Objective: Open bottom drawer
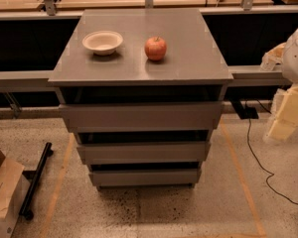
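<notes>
The grey three-drawer cabinet [141,66] stands in the middle of the camera view. The bottom drawer [145,177] is its lowest and narrowest-looking tier, a plain flat grey front without a handle, and it looks closed. Two wider-looking drawers [141,117] sit above it. My gripper [286,112] is cream-coloured and hangs at the right edge of the view. It is well to the right of the cabinet, higher than the cabinet top, and touches nothing.
A white bowl [103,41] and a red apple [155,48] sit on the cabinet top. A cardboard box [2,195] and a black bar [36,180] lie on the floor at the left. A black cable [256,155] runs across the floor at the right.
</notes>
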`<state>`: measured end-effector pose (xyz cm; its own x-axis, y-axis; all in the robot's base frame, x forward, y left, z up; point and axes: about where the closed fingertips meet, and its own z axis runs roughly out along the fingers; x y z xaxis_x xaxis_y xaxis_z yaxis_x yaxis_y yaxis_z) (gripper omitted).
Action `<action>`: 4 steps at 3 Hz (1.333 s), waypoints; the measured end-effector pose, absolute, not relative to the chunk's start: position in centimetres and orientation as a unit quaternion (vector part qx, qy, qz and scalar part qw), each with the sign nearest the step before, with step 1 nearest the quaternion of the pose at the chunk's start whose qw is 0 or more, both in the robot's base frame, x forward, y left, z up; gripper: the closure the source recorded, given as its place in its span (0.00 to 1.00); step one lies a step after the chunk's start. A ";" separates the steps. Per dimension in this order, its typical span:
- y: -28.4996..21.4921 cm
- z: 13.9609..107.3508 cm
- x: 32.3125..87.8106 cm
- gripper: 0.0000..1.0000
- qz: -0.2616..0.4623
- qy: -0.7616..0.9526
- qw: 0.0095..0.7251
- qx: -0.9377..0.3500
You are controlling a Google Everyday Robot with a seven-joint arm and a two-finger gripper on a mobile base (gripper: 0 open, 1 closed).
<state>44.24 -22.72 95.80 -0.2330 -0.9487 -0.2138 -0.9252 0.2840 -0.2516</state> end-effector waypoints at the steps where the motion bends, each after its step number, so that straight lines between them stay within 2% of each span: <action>1: -24.9 92.5 44.9 0.00 -0.024 0.802 0.179 -0.570; 2: -25.0 92.5 45.2 0.00 -0.028 0.802 0.187 -0.567; 4: -22.1 84.5 44.4 0.00 0.018 0.775 0.146 -0.615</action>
<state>44.39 -22.14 84.51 -0.2010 -0.9475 -0.2486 -0.9582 0.2429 -0.1509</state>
